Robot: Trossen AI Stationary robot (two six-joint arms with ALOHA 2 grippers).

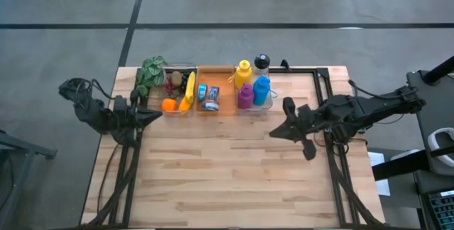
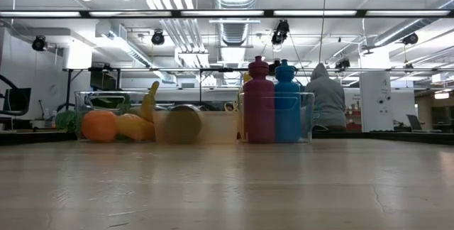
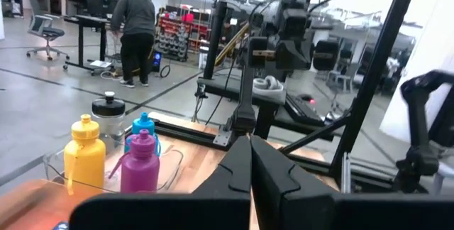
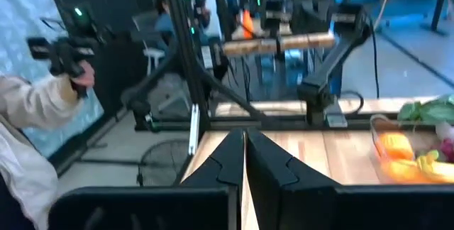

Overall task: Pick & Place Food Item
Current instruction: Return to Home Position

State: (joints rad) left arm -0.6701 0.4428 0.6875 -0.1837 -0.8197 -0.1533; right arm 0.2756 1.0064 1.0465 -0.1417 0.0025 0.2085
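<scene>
**Entry: table at close of sorting**

**Left gripper** (image 1: 154,116): Your left arm was raised along the left edge of the table (image 1: 234,180). Its fingers (image 3: 234,172) were pressed together with nothing between them. The tip pointed right, well above the level of the left clear bin (image 1: 179,66).

**Right gripper** (image 1: 277,133): Your right arm reached in from the right edge. Its fingers (image 4: 230,160) were likewise closed and empty. The tip pointed left and stood well above the level of the right clear bin (image 1: 255,111), apart from it on the near side.

**Food, all binned along the far edge:**
- Left clear bin: orange (image 1: 168,105), banana (image 1: 189,91) with its long axis running far to near, and leafy greens (image 1: 150,72) at the outer corner.
- Orange bin (image 1: 216,67), in the middle: cans.
- Right clear bin: four upright bottles, yellow (image 1: 243,72), purple (image 1: 245,96), blue (image 1: 261,90) and a clear one with a black cap (image 1: 262,63).

**Relation that mattered:** Every item lay on the far side of both tips, and the cans sat between the two, somewhat nearer your left gripper. No food lay loose on the boards, so the sorting looked finished. Drawing back to rest called for each arm to move away from the bin row.
</scene>
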